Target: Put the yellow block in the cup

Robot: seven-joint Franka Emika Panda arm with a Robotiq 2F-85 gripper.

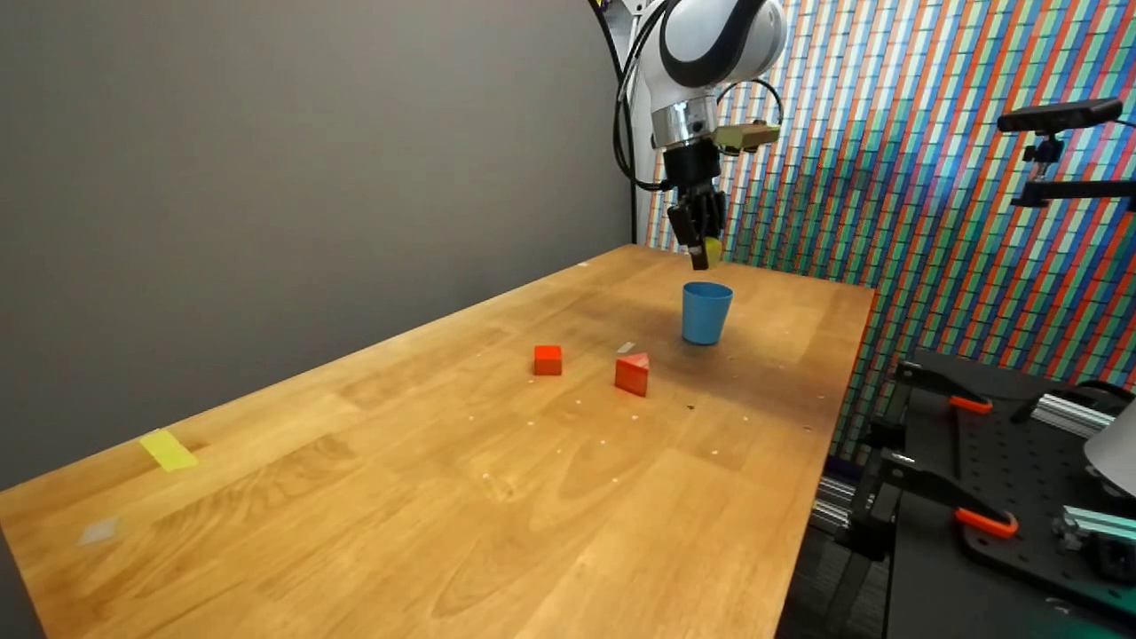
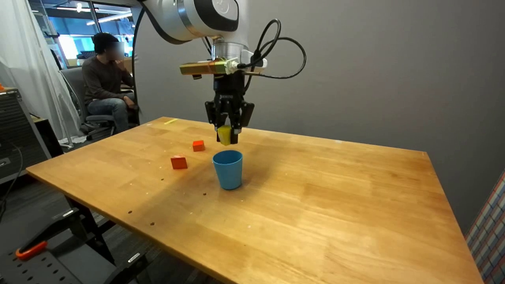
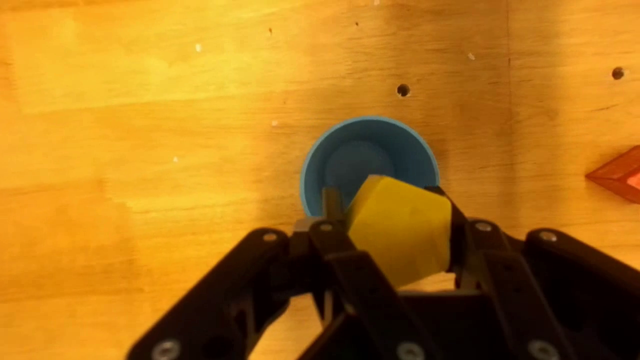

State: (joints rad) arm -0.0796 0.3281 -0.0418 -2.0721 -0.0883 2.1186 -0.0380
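The yellow block is held between the fingers of my gripper, which is shut on it. It also shows in both exterior views, raised above the blue cup. The blue cup stands upright on the table, with its open mouth up. My gripper points down over the cup, with a small gap between the block and the rim. In the wrist view the cup looks empty where its inside shows. The block and fingers hide its near part there.
Two red blocks lie on the wooden table near the cup. A flat yellow scrap lies at the table's far end. A grey wall runs along one long side. A person sits beyond the table.
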